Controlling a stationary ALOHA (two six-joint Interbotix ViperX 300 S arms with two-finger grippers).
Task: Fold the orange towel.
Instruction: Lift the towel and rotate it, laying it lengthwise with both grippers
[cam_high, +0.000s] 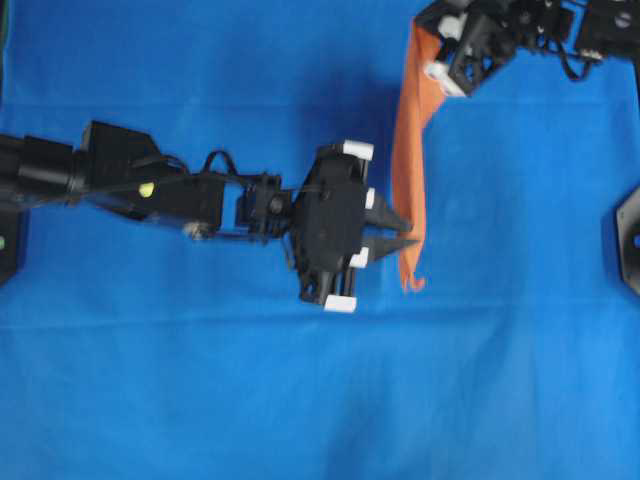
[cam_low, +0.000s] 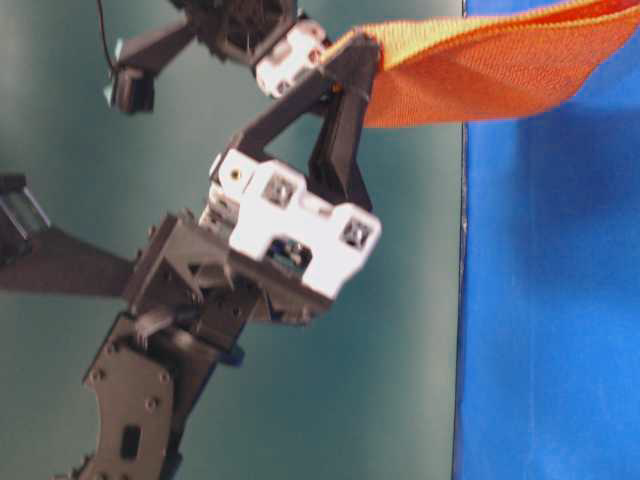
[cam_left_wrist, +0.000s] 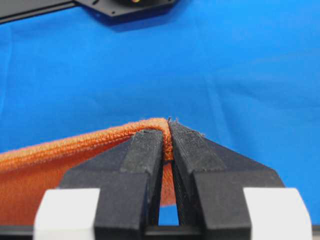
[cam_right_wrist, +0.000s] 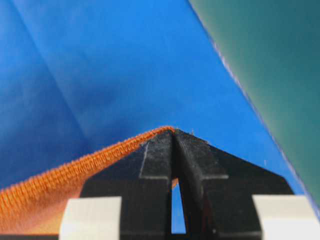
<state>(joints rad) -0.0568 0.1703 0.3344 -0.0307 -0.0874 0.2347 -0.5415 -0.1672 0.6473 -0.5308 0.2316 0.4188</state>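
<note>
Orange microfibre towel (cam_high: 409, 170) with a fuzzy weave and stitched hem is held up clear of the table, stretched as a narrow band between the two pincers above the blue cloth (cam_high: 300, 400) that covers the table. Left pincer (cam_high: 408, 232) is clamped tight on one corner of the towel near the middle of the overhead view; its wrist camera shows the hem (cam_left_wrist: 90, 142) folded over and nipped between the black fingertips (cam_left_wrist: 145, 150). Right pincer (cam_high: 432, 55), at the top edge of the overhead view, is likewise closed on another corner, the hem running off to the left in its wrist view. A small tail of the towel curls below the left pincer. From table level the towel spreads out taut from the gripped corner.
</note>
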